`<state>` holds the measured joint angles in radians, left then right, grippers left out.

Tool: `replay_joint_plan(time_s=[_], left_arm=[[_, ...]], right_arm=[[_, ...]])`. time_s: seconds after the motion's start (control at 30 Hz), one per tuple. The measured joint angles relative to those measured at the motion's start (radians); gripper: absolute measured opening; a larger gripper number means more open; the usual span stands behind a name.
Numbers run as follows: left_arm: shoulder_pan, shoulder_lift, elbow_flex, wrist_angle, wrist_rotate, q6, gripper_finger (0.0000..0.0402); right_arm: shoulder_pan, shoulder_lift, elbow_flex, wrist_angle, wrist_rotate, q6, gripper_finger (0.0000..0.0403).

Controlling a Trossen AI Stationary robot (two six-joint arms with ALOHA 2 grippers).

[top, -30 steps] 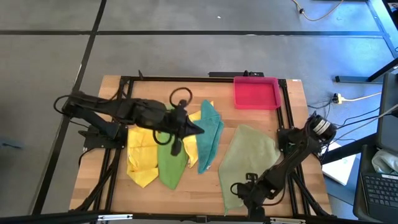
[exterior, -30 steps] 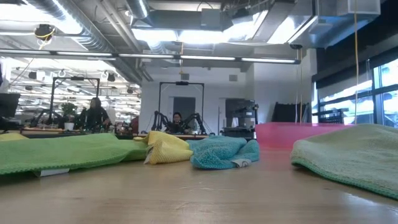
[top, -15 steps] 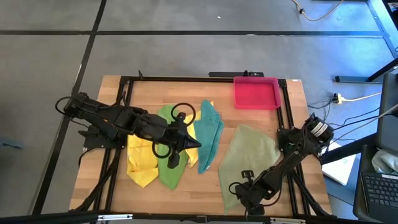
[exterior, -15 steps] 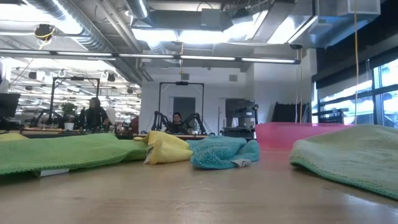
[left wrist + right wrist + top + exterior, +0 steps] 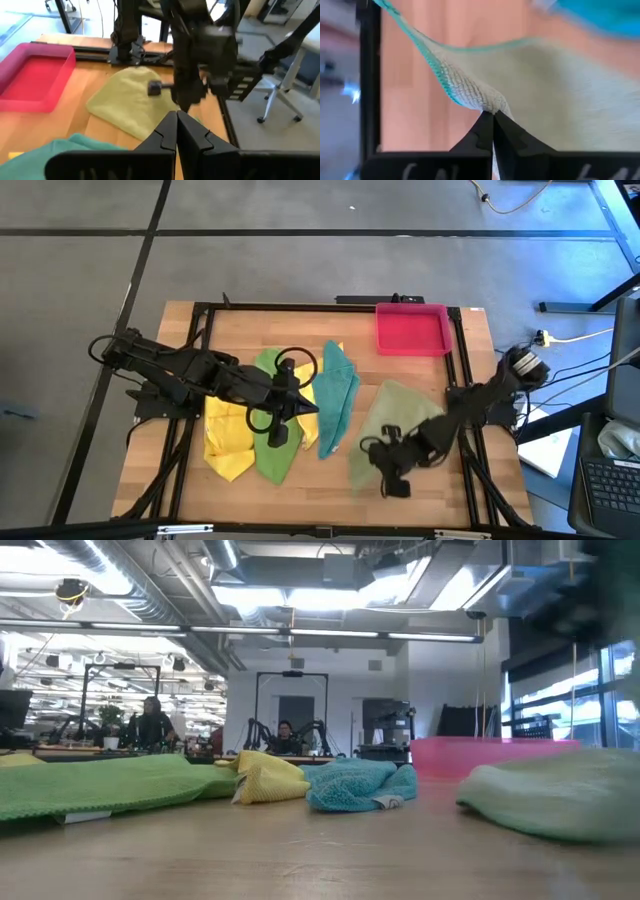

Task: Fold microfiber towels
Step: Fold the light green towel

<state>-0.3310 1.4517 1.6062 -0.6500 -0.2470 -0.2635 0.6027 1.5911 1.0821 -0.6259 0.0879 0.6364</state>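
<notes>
While the high view lays out the whole desk [image 5: 240, 320], only the right wrist view shows the grip up close: the right end effector [image 5: 492, 116] has its fingers pinched together on a puckered edge of the pale olive towel [image 5: 560, 95], lifting it clear of the wood. From above, that right end effector [image 5: 388, 463] sits over the towel's near end, with the rest of the pale olive towel [image 5: 405, 405] spreading away beyond it toward the pink-red tray [image 5: 411, 330]. The left end effector [image 5: 283, 423] hangs closed over the bright green towel [image 5: 272, 455], holding nothing; the yellow towel [image 5: 228, 435] lies to its one side, the teal towel [image 5: 335, 395] to the other. In the left wrist view its fingers [image 5: 167, 132] meet flat, and the right arm blocks part of the olive cloth beyond. At desk height the low view catches neither end effector, and the olive towel [image 5: 550, 800] there is smeared.
</notes>
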Motion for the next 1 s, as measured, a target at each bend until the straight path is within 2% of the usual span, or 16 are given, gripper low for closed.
replay_joint_plan(time_s=[0.13,0.33,0.5,0.67,0.77,0.83,0.9,1.0], left_arm=[[0.003,0.0,0.0,-0.047,-0.016,0.012,0.0],[0.026,0.0,0.0,-0.118,-0.033,0.012,0.0],[0.037,0.0,0.0,-0.139,-0.033,0.012,0.0],[0.035,0.0,0.0,-0.187,-0.031,0.011,0.0],[0.033,0.0,0.0,-0.218,-0.031,0.012,0.0],[0.035,0.0,0.0,-0.24,-0.031,0.012,0.0],[0.041,0.0,0.0,-0.252,-0.037,0.017,0.0],[0.056,0.0,0.0,-0.258,-0.06,0.046,0.0]], right_arm=[[-0.097,-0.049,0.0,-0.018,0.073,-0.083,0.0004],[-0.281,-0.005,-0.01,0.001,0.083,-0.275,0.0008],[-0.44,0.083,-0.01,-0.05,0.107,-0.294,0.0054],[-0.532,0.08,0.043,-0.149,0.058,-0.195,0.0111],[-0.547,0.032,0.085,-0.184,-0.014,-0.137,0.0143],[-0.518,-0.012,0.091,-0.17,-0.046,-0.051,0.0159],[-0.456,-0.039,0.091,-0.166,-0.014,0.05,0.0171],[-0.345,-0.035,0.09,-0.154,0.097,0.207,0.0178]])
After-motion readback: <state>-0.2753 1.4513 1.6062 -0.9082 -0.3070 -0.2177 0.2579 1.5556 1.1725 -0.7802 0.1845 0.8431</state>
